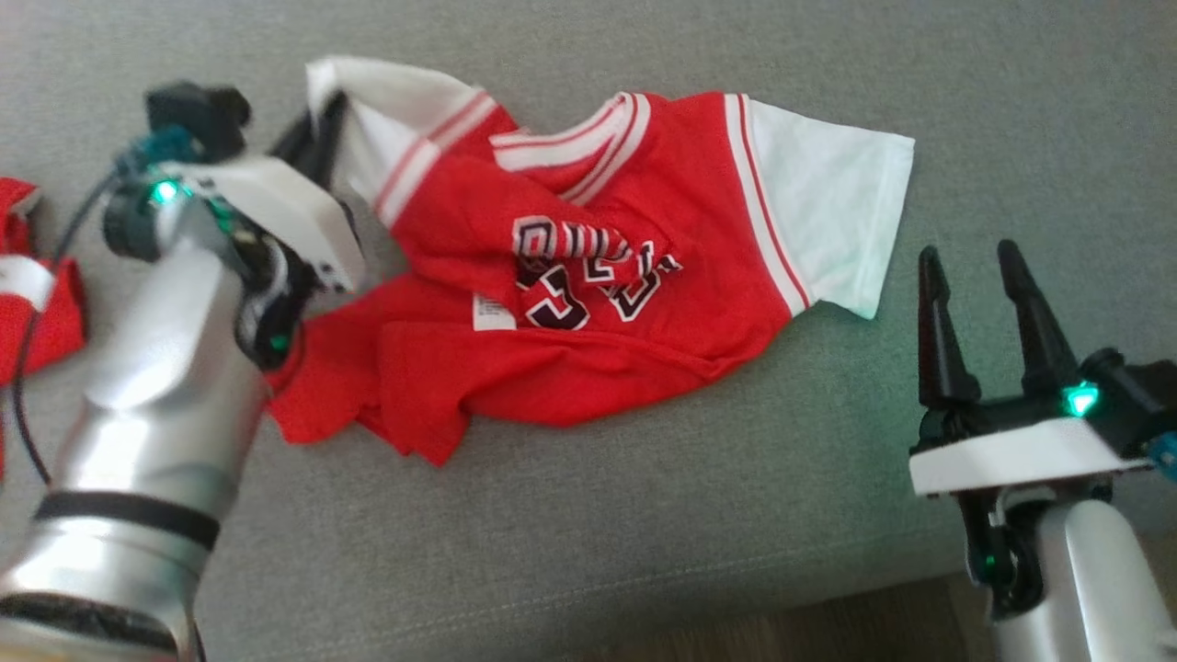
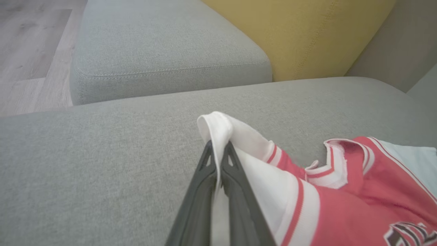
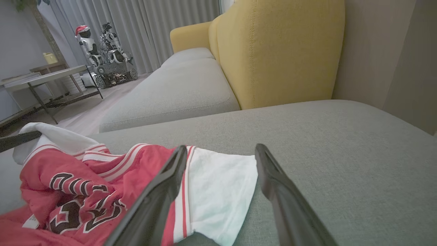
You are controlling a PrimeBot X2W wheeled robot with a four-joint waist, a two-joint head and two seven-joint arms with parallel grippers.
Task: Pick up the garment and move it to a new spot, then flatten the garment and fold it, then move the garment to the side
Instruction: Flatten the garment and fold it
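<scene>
Fingers of the left gripper are pressed together on a fold of the garment's white sleeve, the cloth pinched between them and a small loop of it standing past the tips (a fair bite, it seems). Fingers of the right gripper stand wide apart and hold nothing. They point at the other white sleeve, near its hem, and I cannot tell that they touch it.

The garment, a red jersey with white sleeves and dark lettering, lies crumpled on the grey sofa seat, its body bunched and its lower part rumpled beside the left forearm. A yellow backrest rises behind the seat, and another piece of red cloth lies at the left edge of the head view.

I judge the pick-up to be at its start: one sleeve gripped, nothing raised clear. Lifting by that sleeve alone would likely leave the jersey hanging in a twisted rope, hard to flatten afterwards. The better course is to bring the right fingers down over the far sleeve or its shoulder seam, close on both layers, then raise both arms together and level, with the cloth lightly taut between them. Begin slowly, since thin knit can slide out of a tip grip, and carry the hem clear of the other red cloth.
</scene>
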